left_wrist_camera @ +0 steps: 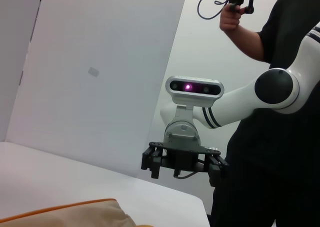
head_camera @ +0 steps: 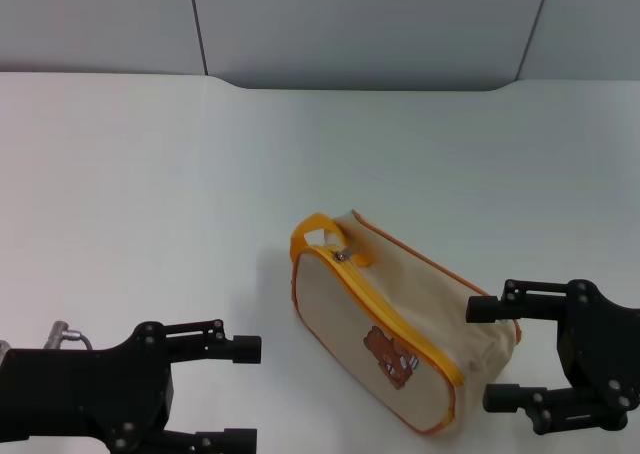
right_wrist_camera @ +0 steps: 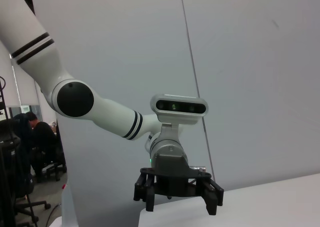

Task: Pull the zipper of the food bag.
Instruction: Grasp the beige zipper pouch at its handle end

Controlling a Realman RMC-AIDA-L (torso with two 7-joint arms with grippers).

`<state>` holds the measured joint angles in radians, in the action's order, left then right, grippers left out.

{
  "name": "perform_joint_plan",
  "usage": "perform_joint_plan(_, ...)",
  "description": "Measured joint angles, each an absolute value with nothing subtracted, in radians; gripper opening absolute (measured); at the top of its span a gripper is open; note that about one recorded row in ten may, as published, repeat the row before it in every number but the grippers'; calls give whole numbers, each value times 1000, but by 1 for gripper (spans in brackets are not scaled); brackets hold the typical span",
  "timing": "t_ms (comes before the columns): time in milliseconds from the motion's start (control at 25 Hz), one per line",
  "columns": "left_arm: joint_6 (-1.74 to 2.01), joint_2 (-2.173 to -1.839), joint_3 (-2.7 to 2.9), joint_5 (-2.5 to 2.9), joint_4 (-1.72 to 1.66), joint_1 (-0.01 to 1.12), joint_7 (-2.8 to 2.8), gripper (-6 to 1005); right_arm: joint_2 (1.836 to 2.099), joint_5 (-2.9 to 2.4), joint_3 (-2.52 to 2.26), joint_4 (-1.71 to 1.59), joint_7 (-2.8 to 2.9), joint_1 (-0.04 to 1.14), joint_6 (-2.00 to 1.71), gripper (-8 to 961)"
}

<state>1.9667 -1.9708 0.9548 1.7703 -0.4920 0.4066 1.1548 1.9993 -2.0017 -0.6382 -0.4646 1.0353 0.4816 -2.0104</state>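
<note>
The food bag (head_camera: 345,309) lies on the white table, right of centre, its long side running toward the near right. It is beige with orange piping and a brown bear picture (head_camera: 390,357). Its orange loop handle (head_camera: 318,232) is at the far end. The orange zipper (head_camera: 405,329) runs along the top edge, and its silver pull tab (head_camera: 342,256) sits at the handle end. My right gripper (head_camera: 489,354) is open at the bag's near right end, one finger on each side of that end. My left gripper (head_camera: 240,394) is open, left of the bag and apart from it.
The table's far edge meets a grey wall (head_camera: 360,24). The left wrist view shows a corner of the bag (left_wrist_camera: 75,214), my right gripper (left_wrist_camera: 182,169) and a person in black (left_wrist_camera: 280,152). The right wrist view shows my left gripper (right_wrist_camera: 177,202).
</note>
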Motion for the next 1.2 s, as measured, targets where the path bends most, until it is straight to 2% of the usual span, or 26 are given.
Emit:
perform_joint_plan(640,1961,-1969,949,1770,-498,406,1156,819,1999,-2002,-638,-465,1034,480,-2020,750)
perform_joint_plan(920,1674,-1978,939,1772,-506,441,1094,818,1999,-2002,-638,-465,1034,478,-2015,750)
perform_joint_plan(1080,1521,-2002,948,1809,-506,490,1034,817,1998,-2002,-638,-465,1035,476,-2013,749)
perform_joint_plan(1200,1436,-2033,949,1864,-506,533,992,817,1998,-2002,-635,-465,1036,473,-2013,749)
